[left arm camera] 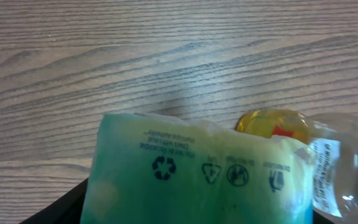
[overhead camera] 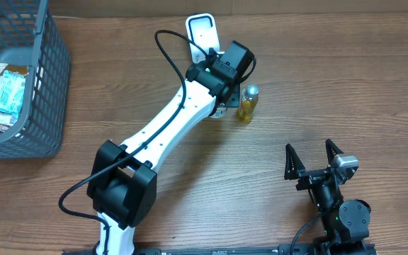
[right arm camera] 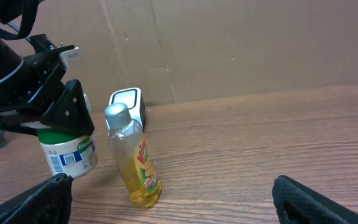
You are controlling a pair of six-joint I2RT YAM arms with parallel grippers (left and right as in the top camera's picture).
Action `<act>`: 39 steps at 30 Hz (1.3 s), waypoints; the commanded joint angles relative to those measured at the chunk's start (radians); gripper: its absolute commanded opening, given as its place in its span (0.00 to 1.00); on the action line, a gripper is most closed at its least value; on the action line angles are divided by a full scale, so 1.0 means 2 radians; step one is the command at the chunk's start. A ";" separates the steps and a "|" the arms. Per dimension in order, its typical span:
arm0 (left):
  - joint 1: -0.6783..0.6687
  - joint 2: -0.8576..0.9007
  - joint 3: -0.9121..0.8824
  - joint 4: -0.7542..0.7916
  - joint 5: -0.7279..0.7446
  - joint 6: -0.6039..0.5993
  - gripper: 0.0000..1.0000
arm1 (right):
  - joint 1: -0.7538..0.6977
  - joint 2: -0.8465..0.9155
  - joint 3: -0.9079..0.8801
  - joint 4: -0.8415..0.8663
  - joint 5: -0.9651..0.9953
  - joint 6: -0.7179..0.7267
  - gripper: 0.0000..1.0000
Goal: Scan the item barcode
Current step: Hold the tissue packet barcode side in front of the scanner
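The left end effector (right arm camera: 61,127) is closed partway around a green-and-white item (right arm camera: 67,152), its dark fingers pinching the green upper part. That item sits just to the left of the bottle (right arm camera: 135,158), close to it but apart. Its white label, with a barcode printed on it, is turned toward the right arm's camera. Its underside hangs a little above the counter. From the left wrist camera the item fills the lower frame as a green face with a recycling mark and small symbols, with the bottle's yellow liquid showing just past its edge.

The bottle stands upright, with a silver cap, clear walls and a red-and-yellow label. Beyond it and to its left is the white scanner (overhead camera: 202,30), well clear of the held item. Far to the bottle's left, at the counter's edge, a grey basket (overhead camera: 41,106) holds a few packets (overhead camera: 9,88).

The right end effector (overhead camera: 309,150) is near the front of the counter, to the right of the bottle and well away from it. Its fingers are spread as wide as they go, with nothing between them.
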 commanded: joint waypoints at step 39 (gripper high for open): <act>0.005 0.006 -0.085 0.073 0.010 -0.005 0.38 | -0.002 -0.004 -0.005 0.003 0.003 -0.003 1.00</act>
